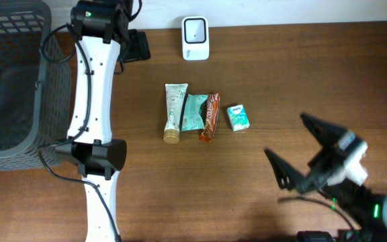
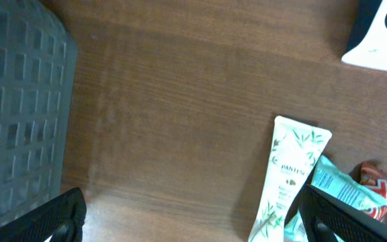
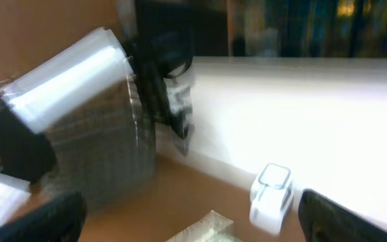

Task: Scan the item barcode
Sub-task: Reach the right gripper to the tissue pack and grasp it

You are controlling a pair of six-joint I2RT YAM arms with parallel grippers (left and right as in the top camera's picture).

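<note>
Four items are lying in a row at the middle of the overhead frame, on the brown surface [image 1: 281,74]. A tube [image 1: 174,111] is lying with its cap pointing toward the bottom edge. A teal packet [image 1: 193,111] is touching the tube's right side, and a brown packet [image 1: 209,116] is pressing against the teal one. A small pack [image 1: 238,117] is sitting just apart at the right end. The scanner [image 1: 195,38] is standing above the row near the top edge, well apart from the items. A grey basket [image 1: 52,81] is filling the upper left corner.

The left arm [image 1: 93,101] is stretching up the left side of the frame, beside the basket. In the left wrist view the left gripper [image 2: 190,202] is showing its jaws spread wide at the two lower corners, gripping nothing. The tube is lying at the lower right of that view, and the scanner's edge is showing in the upper right corner.

The right gripper [image 1: 285,134] is hovering at the lower right of the overhead frame, well apart from the row. Its jaws are gaping wide and carrying nothing. The right wrist view is coming out blurred, with the scanner showing right of centre near the bottom.
</note>
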